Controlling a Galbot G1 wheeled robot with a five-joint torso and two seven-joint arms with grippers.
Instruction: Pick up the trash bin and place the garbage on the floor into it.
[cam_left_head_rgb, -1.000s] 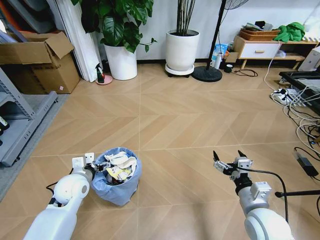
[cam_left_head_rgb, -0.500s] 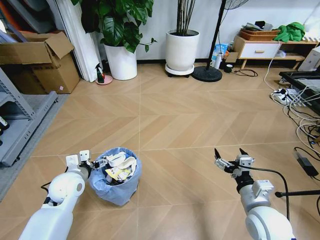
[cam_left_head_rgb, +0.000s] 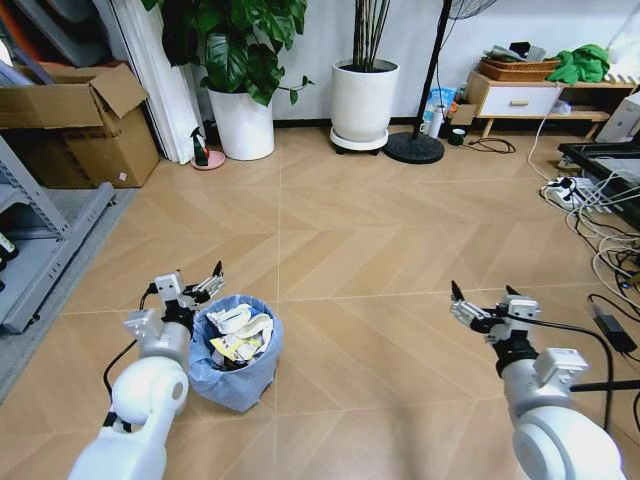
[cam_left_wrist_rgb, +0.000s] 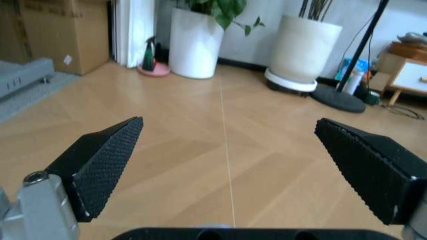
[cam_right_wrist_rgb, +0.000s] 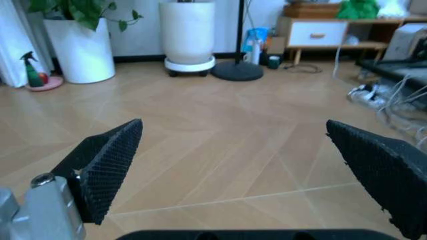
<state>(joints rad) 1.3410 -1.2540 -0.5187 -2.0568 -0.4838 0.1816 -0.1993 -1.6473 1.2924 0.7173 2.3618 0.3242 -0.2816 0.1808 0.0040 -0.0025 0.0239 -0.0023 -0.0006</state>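
Meanwhile, trash bin (cam_left_head_rgb: 236, 352) stands on floor (cam_left_head_rgb: 360, 250), garbage (cam_left_head_rgb: 238, 334) heaped inside. Left gripper (cam_left_head_rgb: 208, 285), wide open, empty, hovers just beyond rim; right gripper (cam_left_head_rgb: 482, 297), equally spread, well apart. Left arm nearer.

A lived-in office or lab room. Potted plants (cam_left_head_rgb: 243, 60) and a low sideboard (cam_left_head_rgb: 520, 98) line the far wall. Cardboard boxes (cam_left_head_rgb: 75, 120) and metal shelving (cam_left_head_rgb: 40, 235) stand left; cables (cam_left_head_rgb: 600, 210) trail right.

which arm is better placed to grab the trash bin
Left, probably. The left gripper hangs open right at the rim of the trash bin, while the right gripper, also open, sits far across bare floor.
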